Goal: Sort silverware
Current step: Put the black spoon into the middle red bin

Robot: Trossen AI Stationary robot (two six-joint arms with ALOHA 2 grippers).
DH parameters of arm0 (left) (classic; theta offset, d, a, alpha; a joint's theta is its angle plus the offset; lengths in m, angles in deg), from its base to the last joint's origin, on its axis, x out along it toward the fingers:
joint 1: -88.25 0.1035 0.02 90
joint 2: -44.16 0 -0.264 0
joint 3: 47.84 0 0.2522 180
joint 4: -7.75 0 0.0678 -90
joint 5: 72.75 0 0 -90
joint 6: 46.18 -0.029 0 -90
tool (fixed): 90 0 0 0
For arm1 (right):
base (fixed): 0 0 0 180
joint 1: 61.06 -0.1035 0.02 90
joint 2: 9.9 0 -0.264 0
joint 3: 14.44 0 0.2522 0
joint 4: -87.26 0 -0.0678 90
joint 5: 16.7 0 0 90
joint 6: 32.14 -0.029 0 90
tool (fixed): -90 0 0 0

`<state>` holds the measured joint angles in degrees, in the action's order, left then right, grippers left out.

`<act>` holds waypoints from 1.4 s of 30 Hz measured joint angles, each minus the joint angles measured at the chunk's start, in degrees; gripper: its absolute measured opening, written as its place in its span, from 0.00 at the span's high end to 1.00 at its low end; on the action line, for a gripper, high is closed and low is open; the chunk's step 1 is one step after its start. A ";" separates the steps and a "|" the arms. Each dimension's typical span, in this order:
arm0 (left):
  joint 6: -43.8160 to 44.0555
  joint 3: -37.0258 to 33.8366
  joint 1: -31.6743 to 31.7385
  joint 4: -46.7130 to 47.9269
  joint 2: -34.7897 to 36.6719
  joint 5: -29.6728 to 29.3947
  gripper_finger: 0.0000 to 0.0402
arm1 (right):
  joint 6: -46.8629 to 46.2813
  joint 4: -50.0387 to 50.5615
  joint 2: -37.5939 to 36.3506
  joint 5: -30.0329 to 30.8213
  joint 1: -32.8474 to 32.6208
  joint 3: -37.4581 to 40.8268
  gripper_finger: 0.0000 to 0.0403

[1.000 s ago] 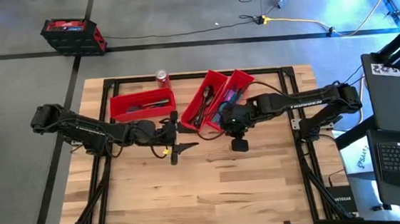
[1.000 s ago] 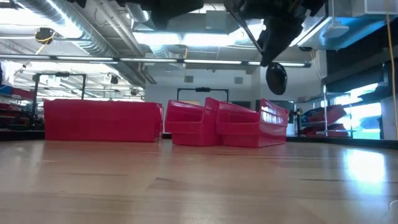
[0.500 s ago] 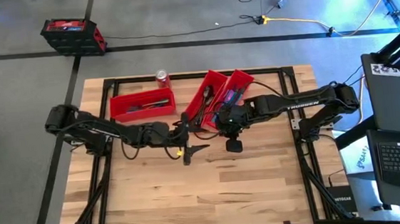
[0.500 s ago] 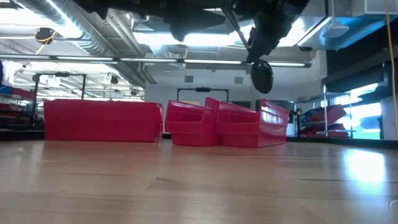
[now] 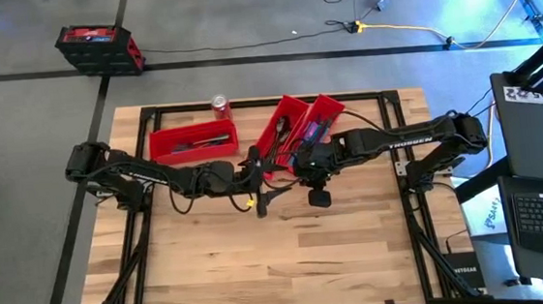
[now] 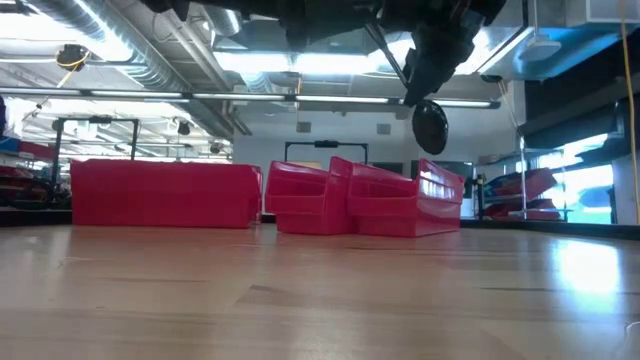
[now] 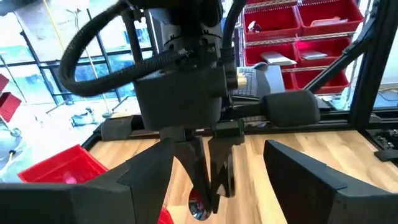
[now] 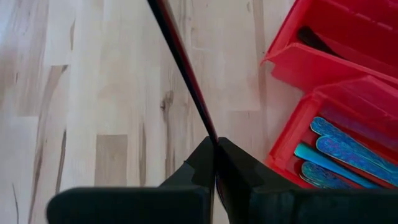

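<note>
In the high view, the right end effector [image 5: 304, 172] is seen clamped on a spoon [image 5: 320, 197] hanging above the surface [image 5: 338, 254], and the left end effector [image 5: 256, 173], open and empty, is just beside it. In the low view the spoon [image 6: 428, 122] hangs bowl-down, its long axis clearly slanted. In the left wrist view the handle sits directly ahead between the open fingers [image 7: 305, 165]; in the right wrist view the handle [image 8: 181, 68] runs straight away from the shut fingers [image 8: 239, 177], with the bins [image 8: 348, 118] beside.

three bins [image 5: 193, 142] stand along the table's [image 5: 290, 257] far side, a can [image 5: 219, 105] seemingly just behind them.

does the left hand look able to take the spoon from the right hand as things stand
Probably yes: the left hand is open, close beside the right hand, which is shut on the spoon hanging in clear air above the table.
</note>
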<state>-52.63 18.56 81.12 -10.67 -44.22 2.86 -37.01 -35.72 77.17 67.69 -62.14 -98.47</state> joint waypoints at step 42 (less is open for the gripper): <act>6.21 0.74 2.57 9.99 -2.60 5.03 0.68 | 3.89 10.70 7.00 4.63 0.00 -6.86 1.00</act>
<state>-46.43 19.31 83.69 -0.69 -46.82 7.88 -33.12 -25.02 84.17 72.32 -62.14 -105.33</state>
